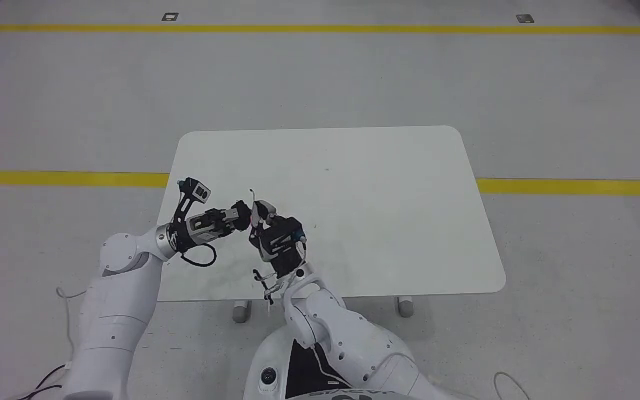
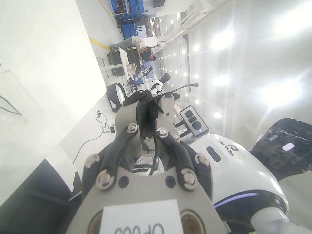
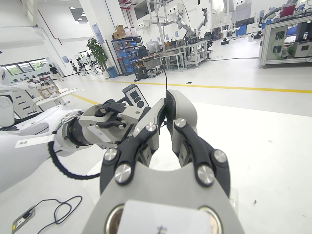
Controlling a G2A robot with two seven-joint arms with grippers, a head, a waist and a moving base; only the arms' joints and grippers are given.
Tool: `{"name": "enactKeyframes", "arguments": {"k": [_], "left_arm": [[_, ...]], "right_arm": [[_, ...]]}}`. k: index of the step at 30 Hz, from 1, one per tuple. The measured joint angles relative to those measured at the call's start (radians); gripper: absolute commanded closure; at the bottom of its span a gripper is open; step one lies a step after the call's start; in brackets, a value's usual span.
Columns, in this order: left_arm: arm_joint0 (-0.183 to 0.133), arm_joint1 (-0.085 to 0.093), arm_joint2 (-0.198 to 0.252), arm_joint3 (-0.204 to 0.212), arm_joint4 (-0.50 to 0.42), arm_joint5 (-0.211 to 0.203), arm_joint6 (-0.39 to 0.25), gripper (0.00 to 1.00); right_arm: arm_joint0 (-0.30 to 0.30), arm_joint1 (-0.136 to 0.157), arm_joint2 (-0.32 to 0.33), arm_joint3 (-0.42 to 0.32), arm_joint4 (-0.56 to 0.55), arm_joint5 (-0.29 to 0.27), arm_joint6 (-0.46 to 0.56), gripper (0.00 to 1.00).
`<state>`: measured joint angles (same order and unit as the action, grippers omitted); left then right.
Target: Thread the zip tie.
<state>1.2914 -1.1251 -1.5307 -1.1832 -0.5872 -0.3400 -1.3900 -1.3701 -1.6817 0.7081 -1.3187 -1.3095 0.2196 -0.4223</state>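
Observation:
A thin black zip tie [image 3: 166, 83] stands up out of my right gripper [image 3: 166, 105], which is shut on it. Its free end points upward past the fingertips. In the top view the zip tie [image 1: 252, 196] shows as a fine dark line above the spot where both grippers meet. My left gripper [image 1: 240, 214] comes in from the left and sits tip to tip against my right gripper [image 1: 262, 214]. The left gripper [image 2: 146, 103] is shut, with a black strip of the tie pinched between its pads. Both hover over the front left part of the white table [image 1: 400, 200].
The table's rounded left corner [image 1: 185, 150] and front edge [image 1: 400, 293] lie close to the arms. A yellow floor line [image 1: 560, 186] runs behind the table. A black cable [image 3: 61, 205] lies on the floor below.

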Motion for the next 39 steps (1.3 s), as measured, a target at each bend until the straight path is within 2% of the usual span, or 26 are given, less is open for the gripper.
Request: {"name": "enactKeyframes", "arguments": {"k": [23,25,26,27,35,39], "left_arm": [[0.0,0.0,0.0,0.0,0.0,0.0,0.0,1.0],[0.0,0.0,0.0,0.0,0.0,0.0,0.0,1.0],[0.0,0.0,0.0,0.0,0.0,0.0,0.0,1.0],[0.0,0.0,0.0,0.0,0.0,0.0,0.0,1.0],[0.0,0.0,0.0,0.0,0.0,0.0,0.0,1.0],[0.0,0.0,0.0,0.0,0.0,0.0,0.0,1.0]], "right_arm": [[-0.002,0.003,-0.007,0.003,0.006,0.002,0.002,1.0],[-0.003,0.003,-0.008,0.002,0.008,0.003,0.002,0.62],[-0.003,0.004,-0.008,0.002,0.008,0.003,0.002,0.51],[-0.004,0.004,-0.008,0.001,0.009,0.005,0.002,0.0],[-0.025,0.016,-0.001,-0.036,-0.028,0.033,0.007,0.0],[-0.067,0.042,0.037,-0.096,-0.123,0.041,0.048,0.0]]}}
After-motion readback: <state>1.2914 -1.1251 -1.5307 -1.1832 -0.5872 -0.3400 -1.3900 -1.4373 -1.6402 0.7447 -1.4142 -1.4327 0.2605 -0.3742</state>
